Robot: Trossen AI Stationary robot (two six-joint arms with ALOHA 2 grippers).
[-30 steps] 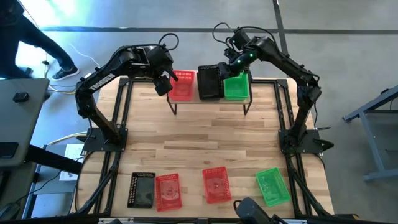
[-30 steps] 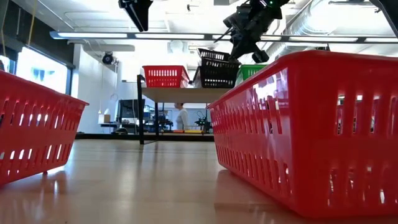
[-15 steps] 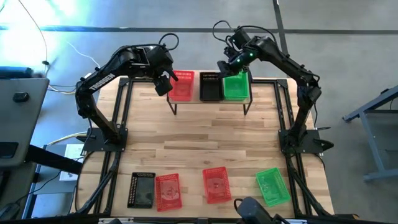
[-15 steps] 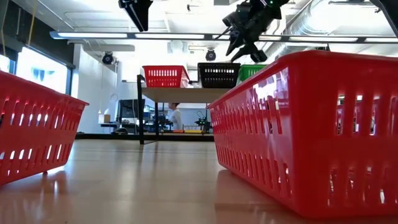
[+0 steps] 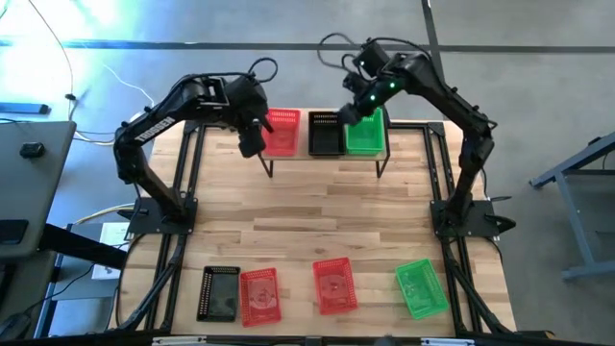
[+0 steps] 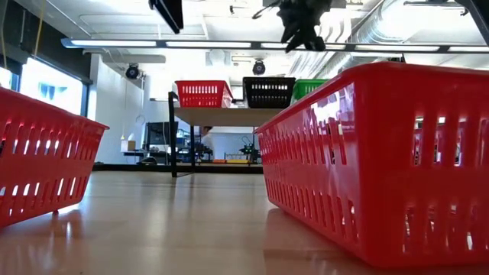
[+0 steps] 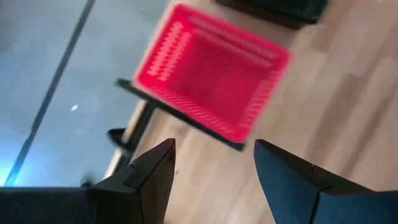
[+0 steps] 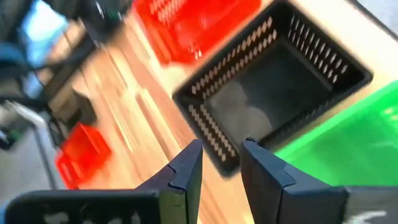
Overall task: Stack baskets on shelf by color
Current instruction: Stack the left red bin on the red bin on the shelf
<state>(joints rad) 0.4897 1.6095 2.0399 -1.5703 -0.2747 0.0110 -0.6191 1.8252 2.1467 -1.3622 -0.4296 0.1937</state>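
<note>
The shelf (image 5: 322, 157) stands at the table's far middle, and side by side on its plank rest a red basket (image 5: 282, 131), a black basket (image 5: 325, 133) and a green basket (image 5: 365, 132), each on its bottom. My right gripper (image 8: 221, 165) hangs open above the black basket (image 8: 273, 81), near its edge beside the green one, with nothing between its fingers. My left gripper (image 7: 211, 168) hovers open just left of the red basket (image 7: 211, 78), also empty. In the low view both grippers (image 6: 170, 11) (image 6: 299, 30) hang clear above the shelf (image 6: 229, 116).
Along the table's near edge lie a black basket (image 5: 220, 293), two red baskets (image 5: 260, 295) (image 5: 333, 285) and a green basket (image 5: 421, 287). Bare wood lies between them and the shelf. The arm bases stand at the table's left and right sides.
My right gripper has set the tilted black basket down level on the shelf between the red and the green one. It has opened, let go of the basket and risen clear above it. The black basket now stays where it was put.
</note>
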